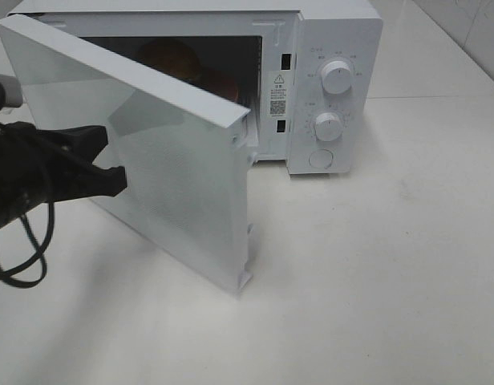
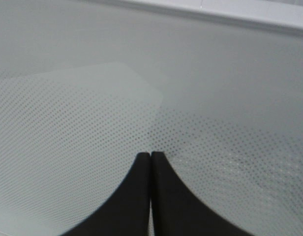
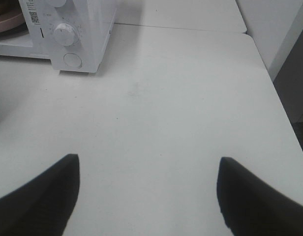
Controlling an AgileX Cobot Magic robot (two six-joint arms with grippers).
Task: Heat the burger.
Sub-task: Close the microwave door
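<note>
White matte tabletop (image 1: 375, 281) under plain light, with a pale wall showing past its right edge. The microwave (image 1: 343, 48) sits at the far edge: a boxy white shell in smooth painted metal, with two ribbed round knobs (image 1: 338, 76) stacked on its panel above a flat round button (image 1: 320, 159). Its door (image 1: 175, 160) swings out towards the near left, a flat slab whose window is a fine dotted mesh behind glossy glass. The burger (image 1: 171, 58) is already in the dark cavity, and you can see only the rounded, shiny golden top of its bun above the door's edge. The right wrist view catches a sliver of pink plate (image 3: 5, 20) in there too. Your left tool (image 2: 150, 153) has its black curved fingers pressed together with nothing between them. It is right up at the door's outer face, though you cannot tell whether it touches. That closed, blunt tip reads as a pusher: a narrow point bears well on a hard, slick panel, so closing the door looks like the step in hand. Your right tool (image 3: 147, 158) stands wide apart and empty over bare tabletop, well clear of the door's swing and probably waiting for the knobs.
</note>
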